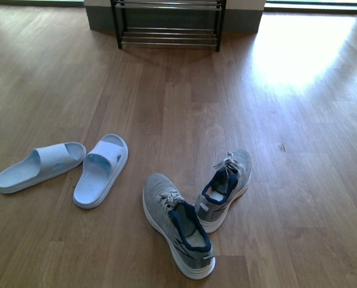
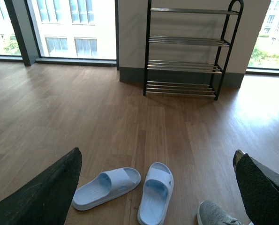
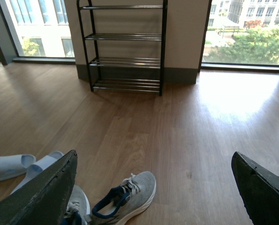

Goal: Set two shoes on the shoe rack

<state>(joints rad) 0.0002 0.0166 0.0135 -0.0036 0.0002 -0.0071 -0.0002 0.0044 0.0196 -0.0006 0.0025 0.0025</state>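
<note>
Two grey knit sneakers lie on the wood floor near me: one with its toe pointing away and slightly left, the other angled beside it, heels touching. Two pale blue slides lie to the left. The shoe rack stands against the far wall, its tiers bare. My left gripper hangs open high above the slides. My right gripper is open above a sneaker. Neither gripper shows in the front view.
Wood floor stretches between the shoes and the rack. A grey-based wall section sits behind the rack, with full-height windows on either side. A bright sun patch lies on the floor at the far right.
</note>
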